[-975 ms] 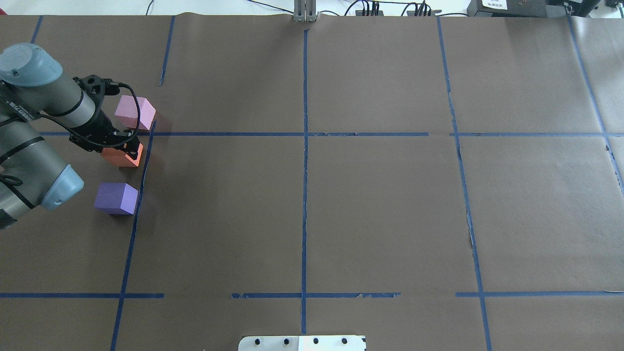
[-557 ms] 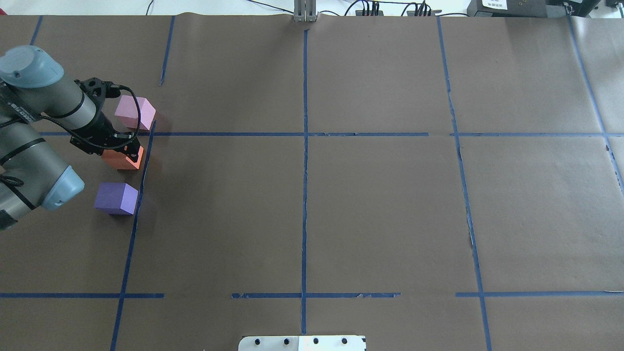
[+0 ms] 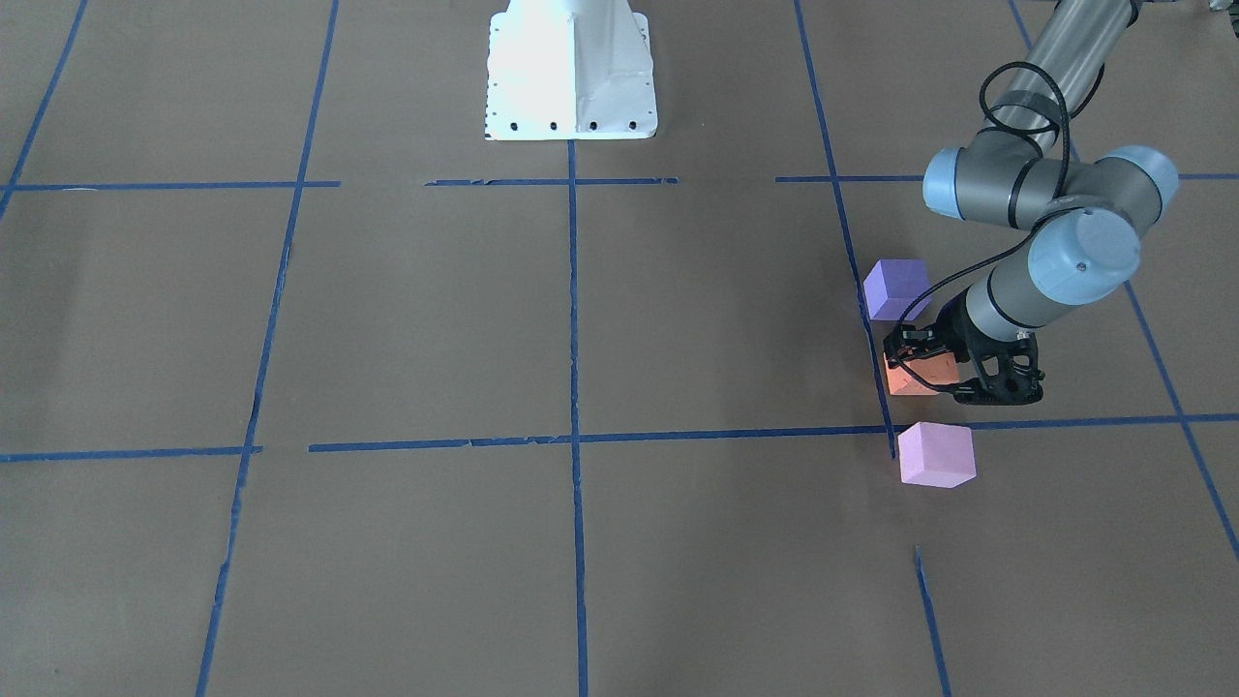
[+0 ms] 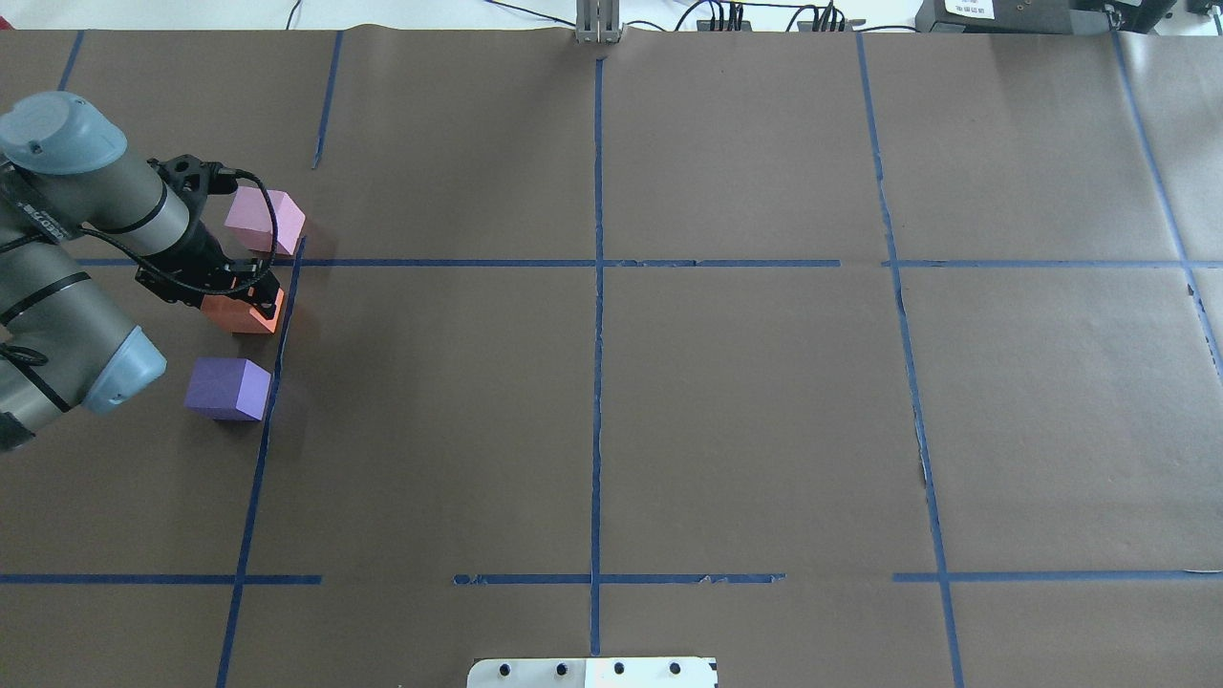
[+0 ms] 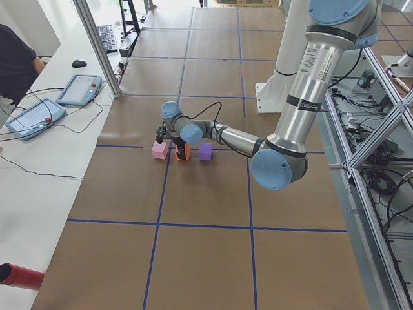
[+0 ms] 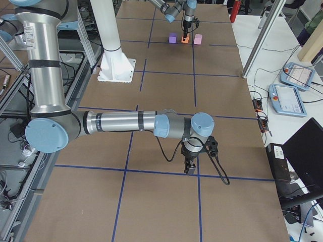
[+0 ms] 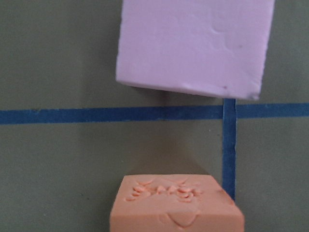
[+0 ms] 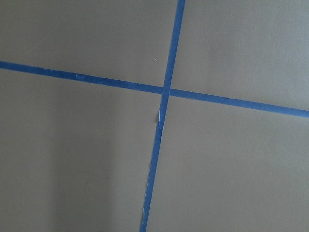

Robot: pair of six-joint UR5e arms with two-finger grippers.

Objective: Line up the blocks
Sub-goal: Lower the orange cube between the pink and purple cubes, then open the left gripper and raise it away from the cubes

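The three blocks stand in a short row beside a blue tape line on the table's left side. The pink-lilac block (image 4: 265, 220) is farthest, the orange block (image 4: 237, 317) in the middle, the violet-purple block (image 4: 227, 388) nearest the robot. My left gripper (image 4: 250, 302) points down and is opening around the orange block (image 3: 915, 378), low at the table. The left wrist view shows the orange block (image 7: 176, 205) close below and the pink block (image 7: 193, 46) beyond a tape line. My right gripper (image 6: 191, 169) hangs well above bare paper far away; I cannot tell its state.
Brown paper with a blue tape grid (image 4: 597, 263) covers the table. The white robot base (image 3: 571, 68) stands at the near edge's middle. Tablets (image 5: 79, 88) and an operator sit beside the table's far edge.
My left gripper and the orange block have shifted slightly toward the robot. The pink and purple blocks have not moved.
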